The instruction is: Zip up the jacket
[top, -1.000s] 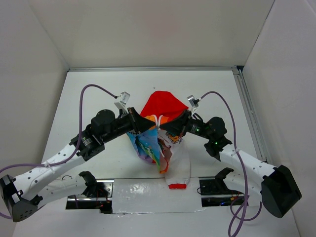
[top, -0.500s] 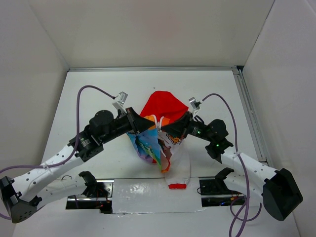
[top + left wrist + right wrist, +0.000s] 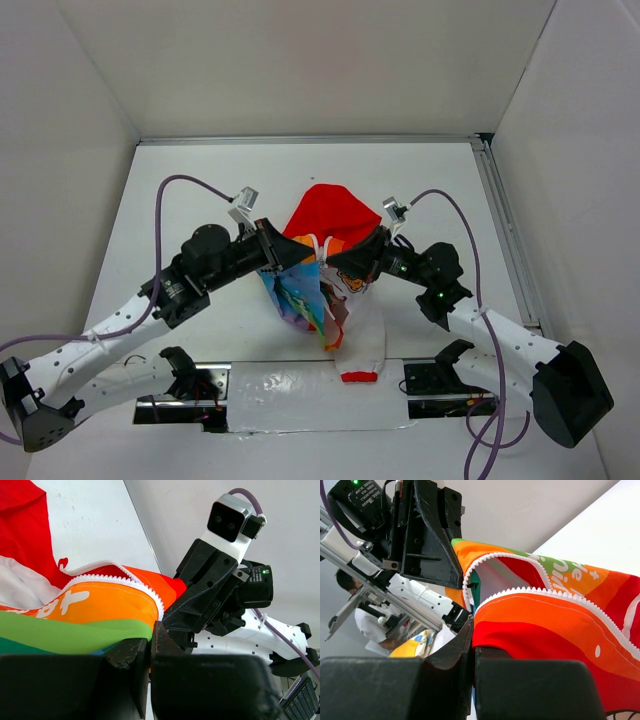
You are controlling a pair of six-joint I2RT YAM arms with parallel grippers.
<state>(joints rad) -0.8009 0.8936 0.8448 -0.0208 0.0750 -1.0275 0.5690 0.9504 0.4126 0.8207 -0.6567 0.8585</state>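
Two arms hold the jacket (image 3: 322, 285) up over the middle of the table (image 3: 180, 200). The left gripper (image 3: 272, 256) and right gripper (image 3: 336, 263) are each pinched nearly closed on a front edge beside the white zipper (image 3: 100, 576). Light and limp, the jacket probably handles best by those toothed edges. Its length runs from the red hood (image 3: 325, 212), far, to the hem, near.

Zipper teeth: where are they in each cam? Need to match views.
Top external: zipper teeth, thin white strip at centre, just below the red hood.
Left wrist: two white rows curving across left-centre.
Right wrist: two rows arcing from centre to right edge.
Shared landmark: the orange panel bordering the teeth.
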